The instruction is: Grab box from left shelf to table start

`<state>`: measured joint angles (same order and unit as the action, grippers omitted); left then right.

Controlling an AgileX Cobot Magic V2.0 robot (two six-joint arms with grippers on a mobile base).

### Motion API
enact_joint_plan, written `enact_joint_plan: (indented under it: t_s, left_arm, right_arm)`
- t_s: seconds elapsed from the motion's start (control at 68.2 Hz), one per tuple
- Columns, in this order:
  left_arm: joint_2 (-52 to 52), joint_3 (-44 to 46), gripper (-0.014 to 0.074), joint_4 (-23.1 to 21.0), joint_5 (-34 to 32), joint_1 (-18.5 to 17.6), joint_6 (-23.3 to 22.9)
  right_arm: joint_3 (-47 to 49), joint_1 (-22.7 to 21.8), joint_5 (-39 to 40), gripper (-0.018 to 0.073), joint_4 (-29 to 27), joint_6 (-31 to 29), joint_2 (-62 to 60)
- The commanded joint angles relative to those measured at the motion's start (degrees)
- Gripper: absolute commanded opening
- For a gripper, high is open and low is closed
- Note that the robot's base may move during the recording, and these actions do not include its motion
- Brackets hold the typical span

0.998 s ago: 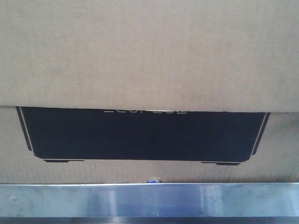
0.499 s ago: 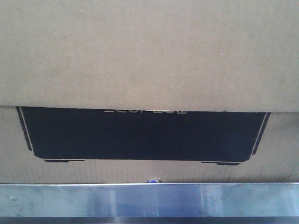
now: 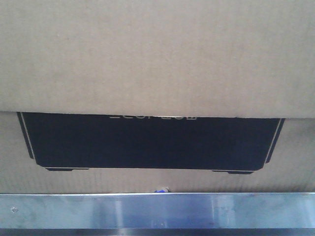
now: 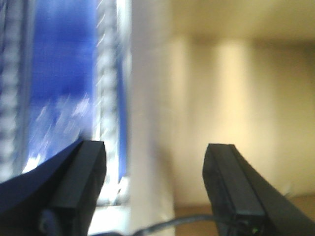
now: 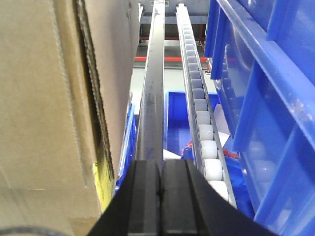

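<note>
The brown cardboard box (image 3: 157, 54) fills the front view. A flap covers the top of its black panel (image 3: 147, 142), cutting off the pale lettering. The box sits just behind the silvery shelf ledge (image 3: 157, 210). My right gripper (image 5: 161, 196) is shut with nothing between its fingers. It is just right of the box's side (image 5: 39, 98) and apart from it. My left gripper (image 4: 155, 162) is open and empty, facing a blurred tan surface (image 4: 236, 98) too soft to identify. The table is out of view.
A metal rail (image 5: 152, 98) and a roller track (image 5: 199, 113) run away from the right gripper. Blue plastic bins (image 5: 266, 98) stand close on its right, and another bin (image 5: 177, 118) lies below. A blurred blue shape (image 4: 59, 73) sits left of the left gripper.
</note>
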<state>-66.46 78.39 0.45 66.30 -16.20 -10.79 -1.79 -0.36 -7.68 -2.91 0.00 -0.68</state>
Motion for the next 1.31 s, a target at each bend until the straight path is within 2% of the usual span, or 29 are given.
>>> enact_joint_plan:
  t_s: [0.0,0.191,0.323,0.528,0.616,0.763,0.836,1.027,1.159,1.291]
  left_arm:
    - [-1.6,3.5,0.0329,0.2,-0.2,0.0,-0.6]
    - [-5.3,4.0,0.0329,1.4,2.5,-0.2,-0.1]
    - [-6.4,4.0,0.0329,2.0,3.0,-0.2,-0.1]
    - [-6.5,4.0,0.0329,2.2,2.9,-0.2,-0.1]
    - [-6.5,4.0,0.0329,2.2,2.9,-0.2,-0.1]
    - [-6.5,4.0,0.0329,2.2,2.9,-0.2,-0.1]
    - [-6.5,4.0,0.0329,2.2,2.9,-0.2,-0.1]
    - [-6.5,4.0,0.0329,2.2,2.9,-0.2,-0.1]
    - [-6.5,4.0,0.0329,2.2,2.8,-0.2,-0.1]
    - [-6.5,4.0,0.0329,2.3,2.8,-0.2,-0.1]
  right_arm:
    - [-0.2,-0.3,5.6,0.0056,0.1,0.0,-0.5]
    - [-0.2,-0.3,7.4,0.0056,0.1,0.0,-0.5]
    - [0.4,-0.3,13.6,0.0056,-0.1,0.0,-0.5]
    - [6.4,-0.3,9.3,0.0079,-0.1,0.0,-0.5]
    - [10.5,-0.3,6.0,0.0208,-0.1,0.0,-0.5]
    - [16.7,-0.3,1.4,0.0545,-0.1,0.0,-0.4]
    - [20.1,-0.3,-1.3,0.0636,-0.1,0.0,0.1]
    - [31.3,-0.3,-11.9,0.0613,-0.4,0.0,7.4]
    - [40.4,-0.3,-19.8,0.0613,-2.9,0.0,15.6]
    - [50.6,-0.3,-29.7,0.0613,-5.6,-5.4,25.7]
